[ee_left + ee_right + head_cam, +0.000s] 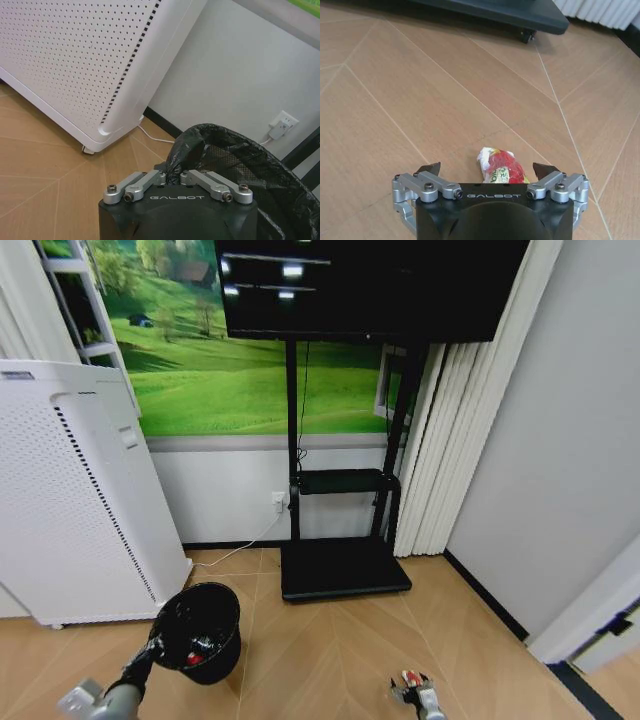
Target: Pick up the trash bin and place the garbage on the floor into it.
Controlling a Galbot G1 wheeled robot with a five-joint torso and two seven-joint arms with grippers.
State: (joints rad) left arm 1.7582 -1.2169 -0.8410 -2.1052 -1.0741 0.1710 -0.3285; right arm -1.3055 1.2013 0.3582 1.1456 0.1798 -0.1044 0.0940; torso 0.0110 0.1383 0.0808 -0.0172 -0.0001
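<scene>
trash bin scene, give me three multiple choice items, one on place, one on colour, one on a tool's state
1. Where does the trash bin stand?
A. beside the white perforated appliance
B. on the TV stand base
C. against the curtain

2. What colour is the wrapper mostly?
A. blue
B. red and white
C. black

3. The right tool is:
A. open around the wrapper
B. shut on the bin rim
C. shut on nothing

Answers: 1 A, head view shows them adjacent; 2 B, right wrist view; 3 A, fingertips spread either side. The left tool grips the bin's rim.

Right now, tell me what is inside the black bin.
The bin, gripped at its rim by the left claw, has a black bag lining. Something small and red lies at the bottom. The bag's folds hide the rest of the inside.
</scene>
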